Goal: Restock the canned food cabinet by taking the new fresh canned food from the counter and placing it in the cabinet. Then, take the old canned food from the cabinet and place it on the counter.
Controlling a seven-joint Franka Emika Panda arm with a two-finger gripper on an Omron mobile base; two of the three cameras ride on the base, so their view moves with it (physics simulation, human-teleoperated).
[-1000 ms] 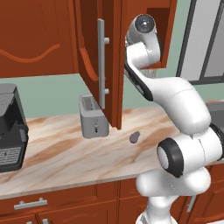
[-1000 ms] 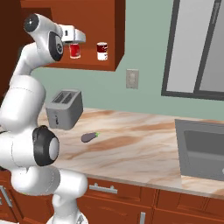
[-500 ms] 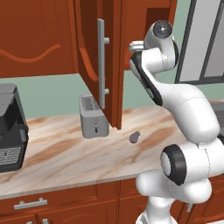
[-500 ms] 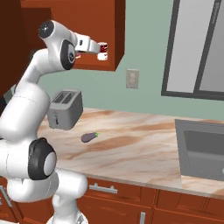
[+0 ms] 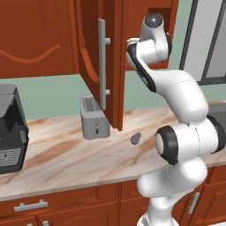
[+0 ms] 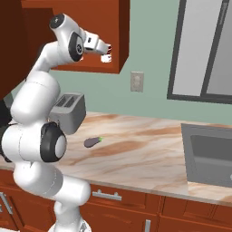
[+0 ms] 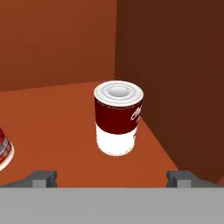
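Pincer point(image 7: 111, 179) spread wide w/ nothing in it, old can point(image 7: 118, 118) standing right ahead: hard, smooth, prob slippery, so pinch its round sides mid-height.

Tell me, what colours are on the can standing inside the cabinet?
The old canned food is dark red on top, white below, with a pale lid. The hand view shows it best.

base views flank arm, hand view inside cabinet point(image 7: 65, 48)

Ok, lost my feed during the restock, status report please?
Gripper open, empty, inside the cabinet. Old can upright dead ahead on the shelf, untouched. New can at the left edge. Nothing between fingers and old can.
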